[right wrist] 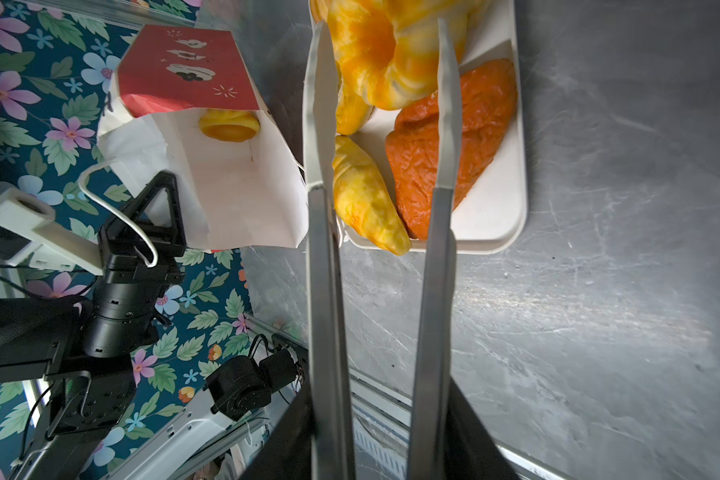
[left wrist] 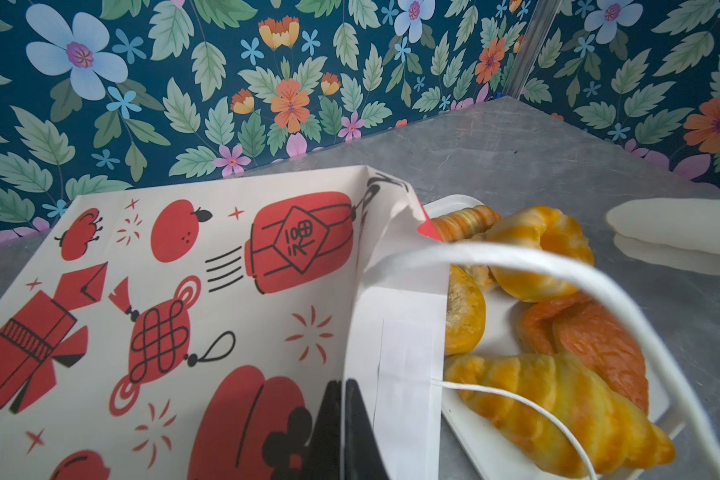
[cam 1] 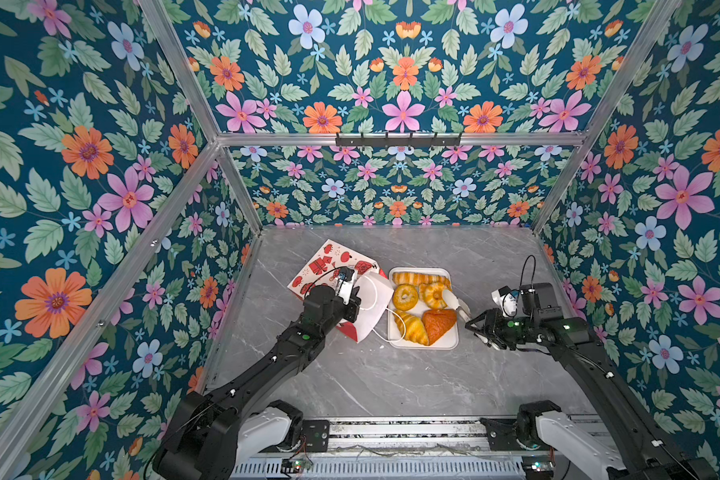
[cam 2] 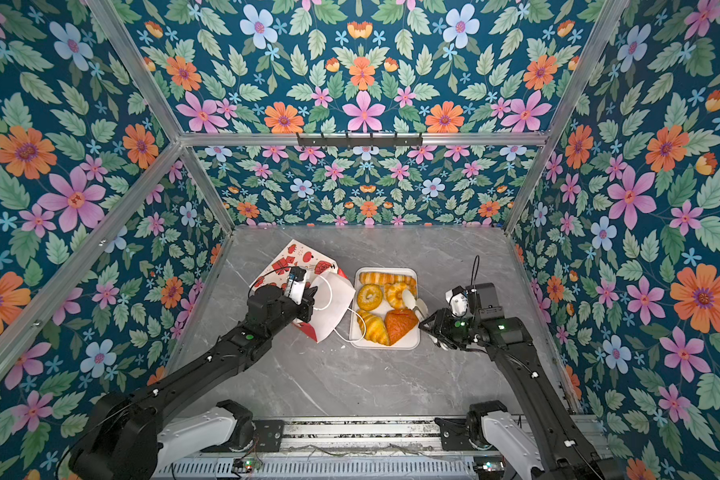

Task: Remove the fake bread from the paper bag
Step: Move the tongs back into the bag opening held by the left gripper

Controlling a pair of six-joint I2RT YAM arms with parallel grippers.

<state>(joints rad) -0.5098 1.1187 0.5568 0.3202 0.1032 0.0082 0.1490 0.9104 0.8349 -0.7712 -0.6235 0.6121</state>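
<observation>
The paper bag [cam 1: 329, 266], white with red prints, lies tilted on the grey table with its mouth toward the white tray [cam 1: 449, 343]. My left gripper [left wrist: 344, 399] is shut on the bag's rim by the mouth. One yellow piece of fake bread [right wrist: 229, 126] shows inside the bag. On the tray lie a striped loaf [cam 1: 420, 277], a ring [cam 1: 405, 297], a curled bun [cam 1: 432, 294], a croissant [cam 1: 412, 328] and an orange-brown triangle [cam 1: 438, 324]. My right gripper [cam 1: 472, 328] hangs open by the tray's right edge, its fingers pointing toward the curled bun [right wrist: 387, 54].
A white cord handle [cam 1: 391, 332] of the bag trails over the tray's left edge and the croissant. Floral walls close in the table at the left, back and right. A metal rail [cam 1: 391, 432] runs along the front. Bare grey tabletop [cam 1: 371, 382] lies in front of the tray.
</observation>
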